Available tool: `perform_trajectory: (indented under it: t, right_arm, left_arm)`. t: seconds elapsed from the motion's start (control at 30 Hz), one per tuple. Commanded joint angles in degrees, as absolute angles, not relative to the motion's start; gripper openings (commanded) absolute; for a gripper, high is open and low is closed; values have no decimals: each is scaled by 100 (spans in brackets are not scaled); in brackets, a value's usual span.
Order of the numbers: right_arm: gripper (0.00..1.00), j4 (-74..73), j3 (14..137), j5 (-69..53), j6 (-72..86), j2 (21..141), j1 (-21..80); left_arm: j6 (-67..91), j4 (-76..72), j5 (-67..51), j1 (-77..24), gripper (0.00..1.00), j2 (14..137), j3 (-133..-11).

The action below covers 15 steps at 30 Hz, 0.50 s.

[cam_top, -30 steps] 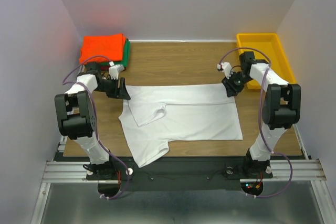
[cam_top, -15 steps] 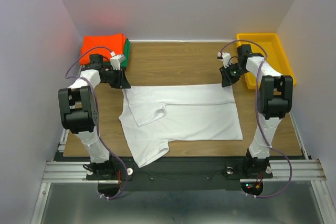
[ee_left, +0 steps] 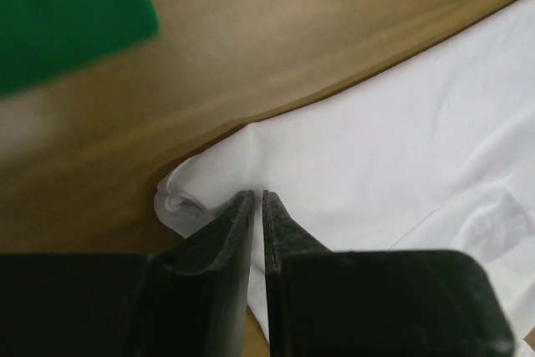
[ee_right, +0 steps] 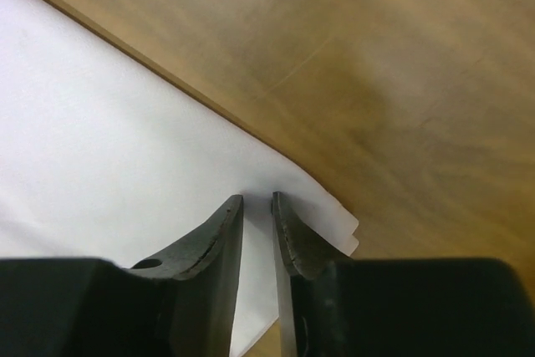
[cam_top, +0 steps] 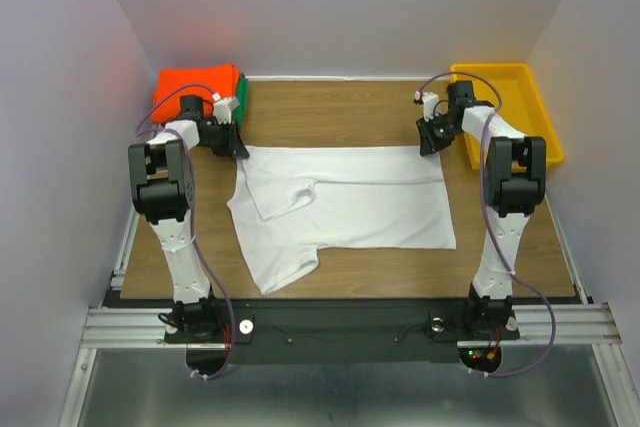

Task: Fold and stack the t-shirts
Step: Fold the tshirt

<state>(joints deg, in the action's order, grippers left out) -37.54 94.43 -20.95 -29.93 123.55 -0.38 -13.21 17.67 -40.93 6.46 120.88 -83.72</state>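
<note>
The white t-shirt lies spread flat across the wooden table, one sleeve trailing toward the near edge. My left gripper is shut on its far left corner; in the left wrist view the cloth bunches around the jaws. My right gripper is slightly open at the far right corner, and the right wrist view shows layered white cloth at its tips. A folded orange t-shirt rests on a folded green one at the back left. The green one's corner shows just beyond my left jaws.
A yellow plastic tray stands at the back right, close to my right arm. White walls enclose the table on three sides. Bare wood runs between the folded stack and the tray.
The left gripper has closed on the white t-shirt's far left corner, and both grippers have moved toward the back wall. The shirt has slid back with them and its far edge is pulled straighter.
</note>
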Motion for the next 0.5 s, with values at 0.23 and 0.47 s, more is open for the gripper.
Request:
perform_trajectory:
  t: [0.23,0.47]
  right_arm:
    - [58,-3269,11180,-1836,-2750,12790,-35]
    - [79,-3726,9715,-2610,-3339,10771,-9]
  left_arm:
    - [-1494,2540,-4420,615,46,12719,-10775]
    - [-2914,3171,-4561,571,63,10648,-9532]
